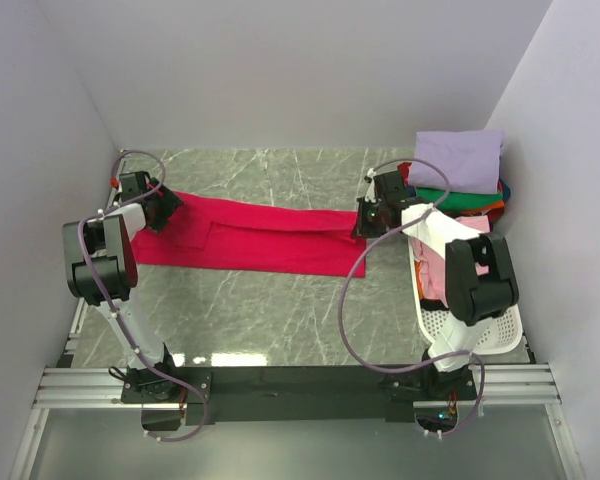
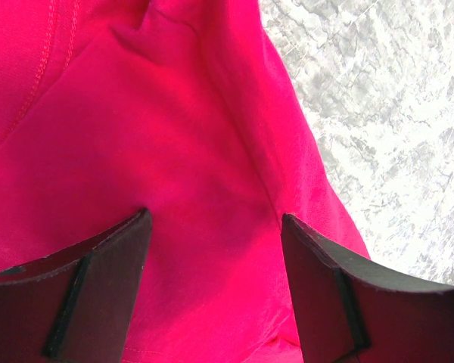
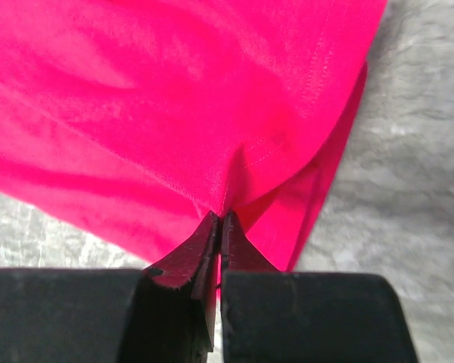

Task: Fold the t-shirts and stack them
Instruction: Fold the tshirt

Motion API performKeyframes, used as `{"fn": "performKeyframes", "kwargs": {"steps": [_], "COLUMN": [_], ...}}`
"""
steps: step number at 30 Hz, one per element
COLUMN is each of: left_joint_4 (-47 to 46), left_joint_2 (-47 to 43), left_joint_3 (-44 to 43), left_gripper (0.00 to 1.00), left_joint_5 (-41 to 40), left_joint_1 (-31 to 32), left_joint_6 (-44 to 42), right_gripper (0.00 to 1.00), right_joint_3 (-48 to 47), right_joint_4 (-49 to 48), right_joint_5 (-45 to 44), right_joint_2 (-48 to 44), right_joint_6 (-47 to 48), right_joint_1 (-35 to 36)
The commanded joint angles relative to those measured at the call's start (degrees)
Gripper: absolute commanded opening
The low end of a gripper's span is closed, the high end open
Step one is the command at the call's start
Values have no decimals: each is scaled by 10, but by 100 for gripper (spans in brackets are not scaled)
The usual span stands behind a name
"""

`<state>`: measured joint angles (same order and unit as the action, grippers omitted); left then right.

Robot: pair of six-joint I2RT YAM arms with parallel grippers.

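The crimson t-shirt [image 1: 250, 235] lies stretched across the worktop [image 1: 280, 310], with the right end effector [image 3: 219, 227] pinching its edge and the left end effector [image 2: 216, 219] wide apart over the far end; a one-sided lift could skew the fold.

Overhead overview; wrist close-ups of crimson t-shirt [image 1: 260, 235]

No legible text — none anywhere

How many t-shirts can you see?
At least 6: crimson one spread on the table; lavender, green, blue and orange stacked far right; pink in the basket; others may be hidden.
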<state>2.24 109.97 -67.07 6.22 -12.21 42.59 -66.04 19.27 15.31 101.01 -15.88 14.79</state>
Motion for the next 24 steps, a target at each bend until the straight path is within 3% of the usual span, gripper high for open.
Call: {"fn": "performKeyframes", "kwargs": {"steps": [1, 9, 24], "left_joint_4": [33, 33, 39], "left_joint_2": [-15, -13, -22], "left_joint_3": [9, 6, 6], "left_gripper": [76, 76, 77], "left_joint_5": [-9, -5, -5], "left_joint_1": [-6, -5, -5], "left_joint_6": [-18, -20, -25], "right_gripper": [0, 3, 36], "right_joint_3": [7, 18, 29], "right_joint_4": [26, 86, 183], "right_joint_5": [-17, -30, -62], "right_joint_2": [-55, -54, -124], "right_joint_6": [40, 66, 85], "right_joint_1": [3, 28, 74]}}
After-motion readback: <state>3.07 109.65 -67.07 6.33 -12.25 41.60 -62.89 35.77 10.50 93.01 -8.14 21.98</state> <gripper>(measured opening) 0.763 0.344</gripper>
